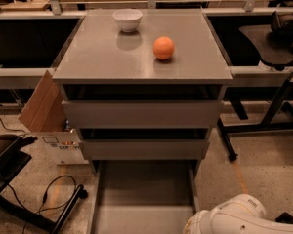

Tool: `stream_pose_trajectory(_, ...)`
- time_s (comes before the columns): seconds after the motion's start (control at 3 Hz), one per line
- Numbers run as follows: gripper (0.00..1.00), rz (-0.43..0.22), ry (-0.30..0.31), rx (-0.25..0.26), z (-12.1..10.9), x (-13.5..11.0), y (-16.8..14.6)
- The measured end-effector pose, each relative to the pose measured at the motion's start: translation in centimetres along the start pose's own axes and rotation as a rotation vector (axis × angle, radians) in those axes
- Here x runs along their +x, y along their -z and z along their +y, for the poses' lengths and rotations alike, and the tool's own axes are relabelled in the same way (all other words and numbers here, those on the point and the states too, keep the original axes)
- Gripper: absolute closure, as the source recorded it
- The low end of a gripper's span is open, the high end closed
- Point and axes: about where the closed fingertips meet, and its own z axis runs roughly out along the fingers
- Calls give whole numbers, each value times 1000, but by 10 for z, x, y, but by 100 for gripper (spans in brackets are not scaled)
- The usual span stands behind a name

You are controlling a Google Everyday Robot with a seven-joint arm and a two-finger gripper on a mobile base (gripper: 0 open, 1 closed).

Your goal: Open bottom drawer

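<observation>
The bottom drawer [144,194] of the grey cabinet is pulled out toward me, and its shallow grey tray shows, running down to the frame's bottom edge. The two wider grey drawer fronts above it, the top one [141,113] and the middle one [144,149], stand slightly ajar. My white arm [234,219] lies at the bottom right, beside the drawer's right front corner. My gripper is just in view at the bottom edge of the frame.
A white bowl [127,19] and an orange [163,48] sit on the cabinet top [102,57]. A cardboard box [45,112], a black stand [10,162] and cables [56,195] lie on the floor at left. Black table legs [278,112] stand at right.
</observation>
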Motion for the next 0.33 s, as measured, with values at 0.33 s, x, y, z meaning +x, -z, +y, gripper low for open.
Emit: stream_pose_trajectory(0.33,100,4,-19,36,-4,8,22)
